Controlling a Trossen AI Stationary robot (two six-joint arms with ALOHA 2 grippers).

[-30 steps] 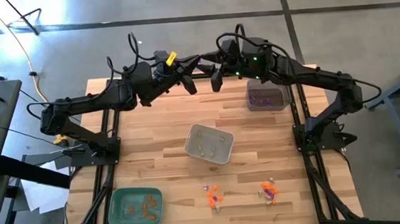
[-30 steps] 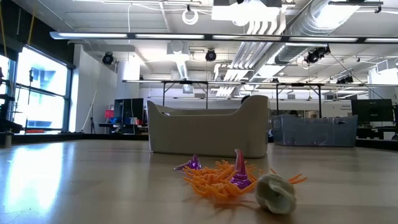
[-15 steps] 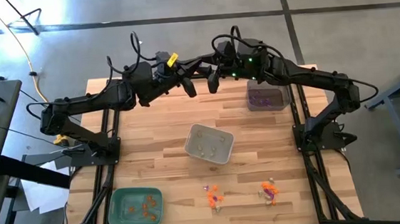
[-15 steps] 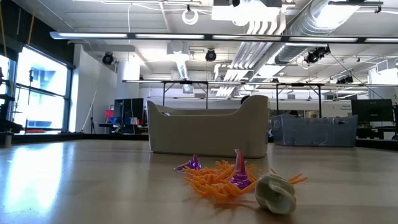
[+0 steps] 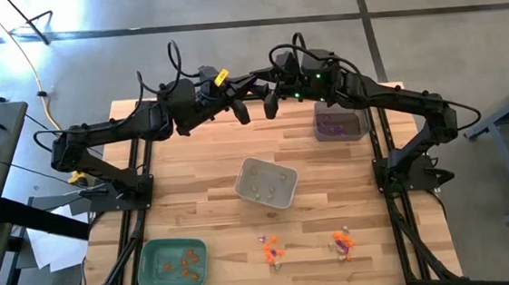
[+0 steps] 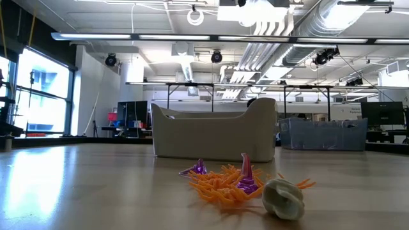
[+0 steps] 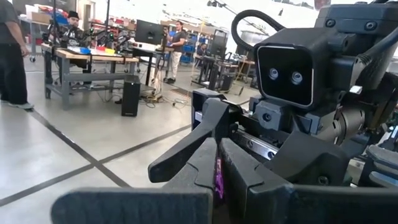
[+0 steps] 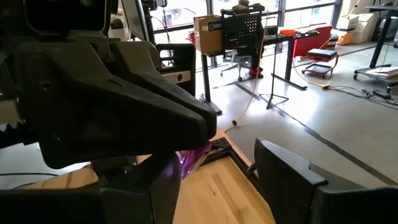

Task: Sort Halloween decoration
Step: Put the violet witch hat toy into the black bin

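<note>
My left gripper [image 5: 241, 110] is raised over the table's far edge, pointing level, and is shut on a small purple Halloween decoration [image 7: 218, 179], which also shows in the right wrist view as a purple piece [image 8: 194, 155]. My right gripper [image 5: 264, 97] faces it, open, with its fingers on either side of the left fingertips and the purple piece; I cannot tell whether they touch it. More decorations lie near the table's front edge: an orange cluster [image 5: 271, 249] and a second cluster [image 5: 342, 242]. In the low view they show as an orange pile with purple cones [image 6: 229, 181] and a pale piece [image 6: 284, 199]. My left gripper pinches the purple decoration [image 7: 218, 182] between its two fingertips. The fingers come at it level, from the table's left. The piece is lifted well clear of the table, and only a thin strip of it shows between the fingers.
A pale grey tray [image 5: 266, 183] holding pale pieces stands mid-table. A dark tray [image 5: 339, 122] with purple pieces is at the far right, below the right arm. A green tray [image 5: 174, 263] with orange pieces sits at the near left. People and benches show in the room behind.
</note>
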